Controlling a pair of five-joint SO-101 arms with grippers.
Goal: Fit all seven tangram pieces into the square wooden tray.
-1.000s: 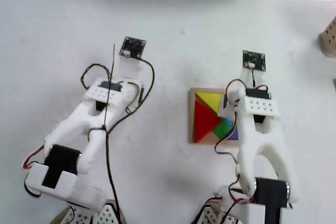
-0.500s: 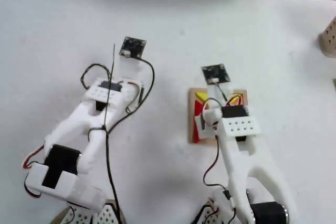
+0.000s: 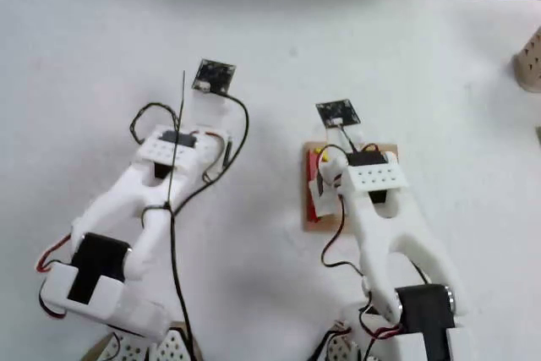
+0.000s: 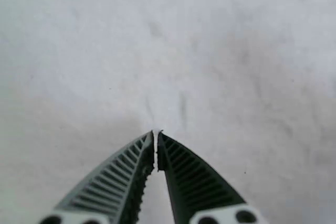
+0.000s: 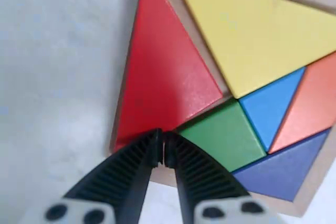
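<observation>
The square wooden tray [image 3: 309,221] lies right of the table's middle, mostly covered by the right arm [image 3: 372,183]. In the right wrist view its pieces show: a large red triangle [image 5: 163,82] lying over the tray's edge, a large yellow triangle [image 5: 257,30], a green square [image 5: 223,135], a small blue triangle [image 5: 268,106], an orange piece [image 5: 310,103] and a dark blue piece [image 5: 286,169]. My right gripper [image 5: 163,148] is shut, its tips at the red triangle's near edge beside the green square. My left gripper [image 4: 156,136] is shut over bare white table, at the left [image 3: 182,145].
Two small circuit boards [image 3: 214,76] [image 3: 337,112] are mounted on the ends of the arms, with black cables trailing. A pale perforated object [image 3: 530,61] stands at the right edge. Open table lies at the back and far left.
The right arm has swung left over the tray and now covers most of the pieces, its tips at the red triangle. The left arm has stayed still.
</observation>
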